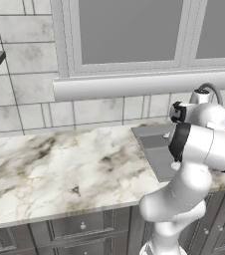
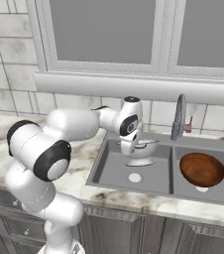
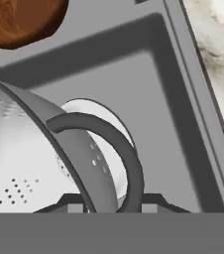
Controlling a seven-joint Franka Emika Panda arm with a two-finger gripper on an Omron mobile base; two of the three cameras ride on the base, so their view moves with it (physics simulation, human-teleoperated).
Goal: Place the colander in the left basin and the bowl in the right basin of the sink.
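My gripper is shut on the rim of the white-silvery colander, next to one dark loop handle. The colander hangs tilted over the back of the left basin, whose pale drain lies in front of it. In the hand view the rim passes between my fingertips, and the colander's white foot shows behind the handle. The reddish-brown bowl lies in the right basin of the sink. An edge of the bowl appears at the hand view's top left.
The grey arched faucet stands behind the ridge between the basins, just right of my hand. Marble counter stretches to the left of the sink. A window sill juts out above the sink.
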